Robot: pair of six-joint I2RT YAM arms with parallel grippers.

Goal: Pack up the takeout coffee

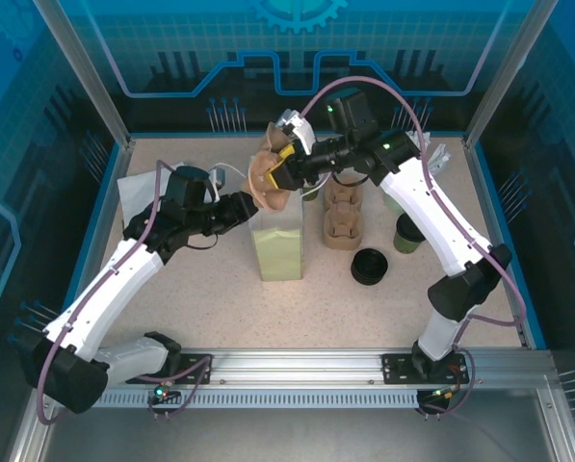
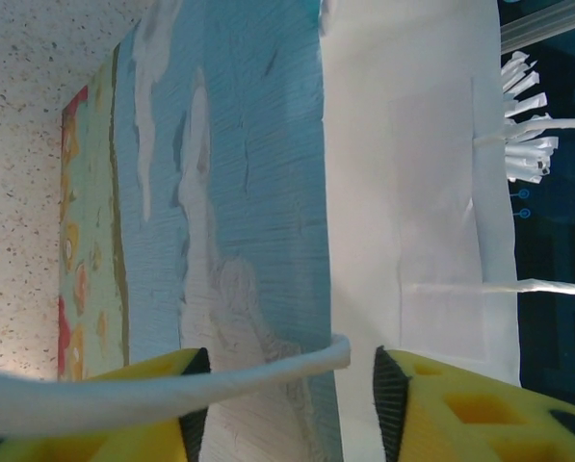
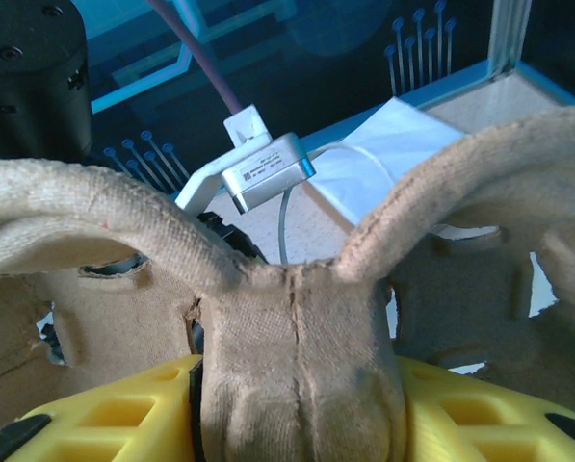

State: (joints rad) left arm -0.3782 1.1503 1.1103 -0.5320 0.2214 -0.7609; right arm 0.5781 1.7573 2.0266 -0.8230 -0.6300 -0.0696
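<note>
A tall pale-green paper bag [image 1: 279, 245] stands open in the middle of the table. Just over its back left corner hangs a brown pulp cup carrier [image 1: 268, 178], and my right gripper [image 1: 289, 171] is shut on it. In the right wrist view the yellow fingers [image 3: 114, 414] press on the carrier's middle rib [image 3: 297, 327]. My left gripper [image 1: 253, 204] is at the bag's upper left edge. In the left wrist view its jaws [image 2: 292, 385] stand apart in front of the bag's blue side [image 2: 239, 192]. The end of the bag's white handle [image 2: 220, 383] lies between them, not pinched.
A second pulp carrier [image 1: 343, 217] lies right of the bag. A dark cup [image 1: 409, 234] and a black lid [image 1: 369, 267] sit further right. A white sheet [image 1: 138, 192] lies at the far left. Blue walls ring the table.
</note>
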